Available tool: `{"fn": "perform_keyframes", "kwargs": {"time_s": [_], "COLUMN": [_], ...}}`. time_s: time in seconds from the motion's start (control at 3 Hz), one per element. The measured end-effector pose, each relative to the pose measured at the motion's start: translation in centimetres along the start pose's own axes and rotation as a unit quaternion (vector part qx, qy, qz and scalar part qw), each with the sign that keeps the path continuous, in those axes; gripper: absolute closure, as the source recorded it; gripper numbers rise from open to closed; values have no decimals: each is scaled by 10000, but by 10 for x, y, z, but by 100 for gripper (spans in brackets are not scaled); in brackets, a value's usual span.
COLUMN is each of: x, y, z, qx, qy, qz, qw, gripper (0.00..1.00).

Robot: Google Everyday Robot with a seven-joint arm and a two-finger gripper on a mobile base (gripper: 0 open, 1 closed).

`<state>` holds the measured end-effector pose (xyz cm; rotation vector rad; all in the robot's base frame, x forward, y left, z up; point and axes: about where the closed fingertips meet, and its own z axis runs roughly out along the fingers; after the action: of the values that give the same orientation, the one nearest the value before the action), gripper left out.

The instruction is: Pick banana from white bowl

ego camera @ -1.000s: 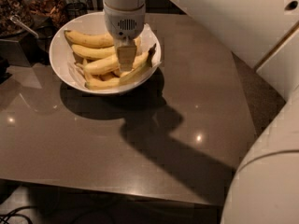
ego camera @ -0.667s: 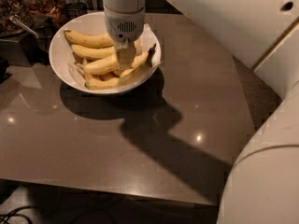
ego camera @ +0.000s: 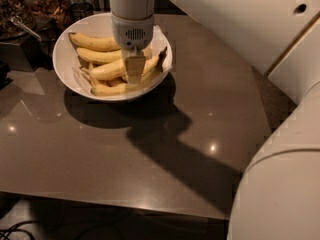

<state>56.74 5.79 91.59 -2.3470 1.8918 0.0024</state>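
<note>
Camera view: gripper [ego camera: 134, 73] down inside the white bowl [ego camera: 62, 70], set over the middle of the banana [ego camera: 151, 67]. Grip state: cannot tell. Banana curves along the bowl's right inner side, dark stem tip poking up at the rim. Shorter bananas [ego camera: 95, 43] piled left of it. Bowl glossy, round, sloping sides. Table [ego camera: 150, 174] smooth, brown, reflective. Arm [ego camera: 132, 4] white, with a slotted grille at the wrist.

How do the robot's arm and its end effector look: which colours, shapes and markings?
The arm has smooth white shells with a thin tan seam and one small dark oval hole. Its wrist is a white cylinder with a small slotted grille. The end effector, over the white bowl, is tan. No cables show.
</note>
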Motion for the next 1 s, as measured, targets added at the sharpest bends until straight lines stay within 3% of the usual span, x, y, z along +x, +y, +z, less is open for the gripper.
{"fn": "perform_keyframes", "kwargs": {"time_s": [0.33, 0.67, 1.0], "x": [0, 0, 1], "y": [0, 1, 1], "z": [0, 0, 1], "qx": [-10, -11, -11], "qy": [12, 33, 36], "qz": [-11, 5, 13], "qw": [10000, 10000, 10000], "gripper": [55, 70, 69]}}
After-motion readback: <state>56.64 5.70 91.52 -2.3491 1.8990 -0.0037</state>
